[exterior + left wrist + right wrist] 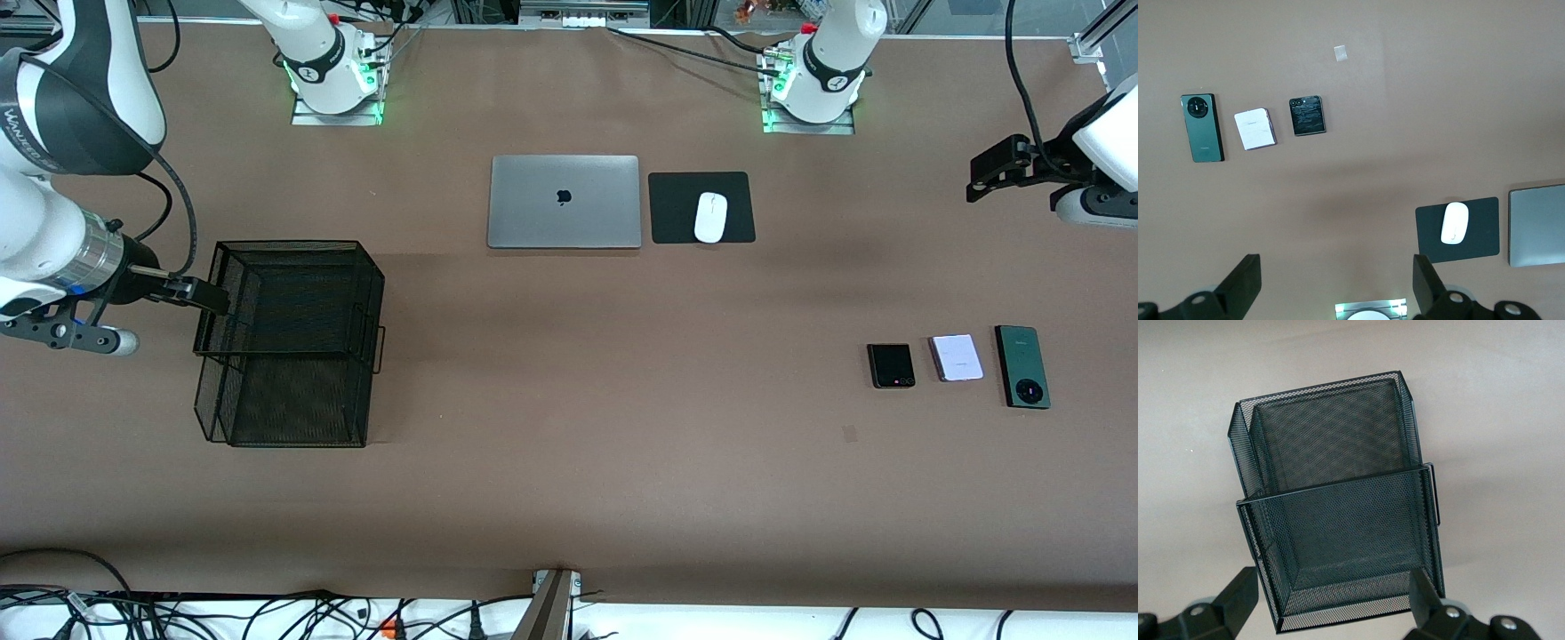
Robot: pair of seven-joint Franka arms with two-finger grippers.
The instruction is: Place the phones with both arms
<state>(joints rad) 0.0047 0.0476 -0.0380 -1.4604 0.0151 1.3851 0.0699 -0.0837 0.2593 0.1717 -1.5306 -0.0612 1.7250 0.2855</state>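
Observation:
Three phones lie in a row near the left arm's end of the table: a black flip phone (891,365), a pale lilac one (957,357) and a longer dark green slab (1022,366). The left wrist view shows the black (1307,115), lilac (1255,129) and green (1203,127) phones too. My left gripper (982,182) is open and empty, high over bare table, apart from the phones; it also shows in its wrist view (1336,283). My right gripper (206,295) is open and empty over the rim of a black mesh basket (289,342); it also shows in its wrist view (1333,600).
The mesh basket (1338,520) stands at the right arm's end of the table. A silver laptop (564,202) lies shut near the bases, beside a black mouse pad (671,209) with a white mouse (710,217). A small tape mark (850,433) lies nearer the front camera than the phones.

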